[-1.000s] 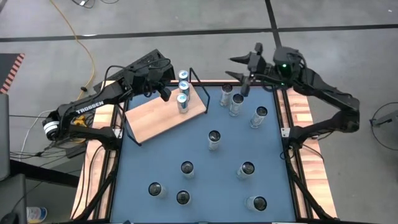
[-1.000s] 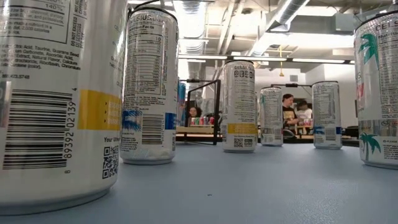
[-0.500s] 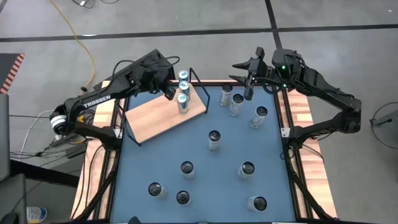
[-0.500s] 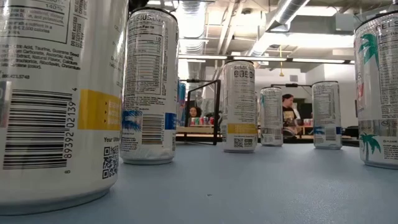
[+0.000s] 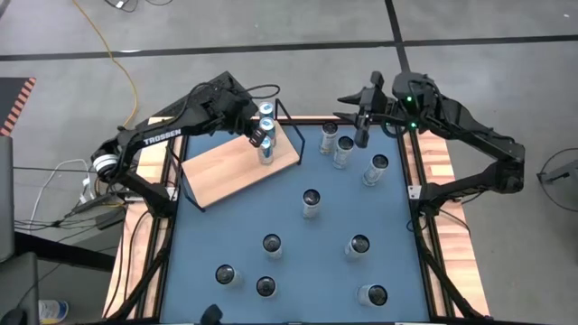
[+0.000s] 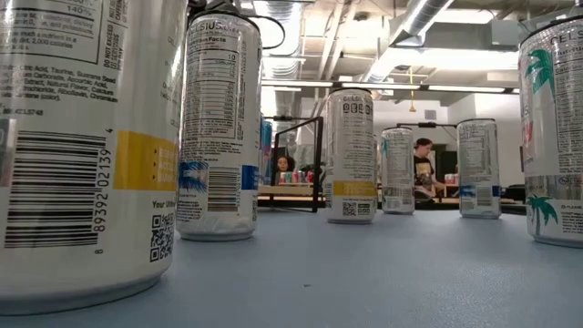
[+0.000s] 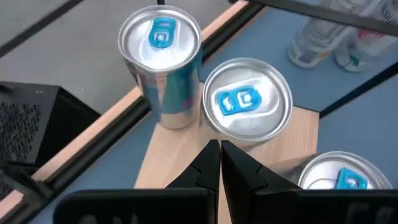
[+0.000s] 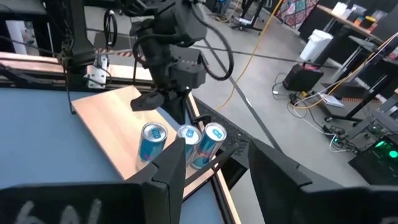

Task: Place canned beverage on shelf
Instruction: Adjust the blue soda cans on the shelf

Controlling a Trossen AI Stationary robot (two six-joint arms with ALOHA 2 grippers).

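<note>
High view: the shelf (image 5: 237,169) is lying at the far left of the blue table (image 5: 298,271), slanted, with its long side running from near left to far right. Three cans are standing in a row (image 5: 265,130) at its far right end, by the black wire frame (image 5: 287,135). The left gripper (image 5: 255,141) is hanging right beside that row, on its left side. In the left wrist view its two fingers (image 7: 219,163) are pressed together, holding nothing, just in front of the middle can (image 7: 247,102).

The right gripper (image 5: 361,116) is hovering at the far right of the table, with its fingers partly open and empty. The closest loose cans (image 5: 336,144) are standing upright just below it and a little nearer. The shelf is lying to its left, past the wire frame.

I think the right arm is the closer one to those loose cans, so it looks best placed to pick up the next one. More cans (image 5: 311,202) are standing farther down the table, well apart from both grippers.
</note>
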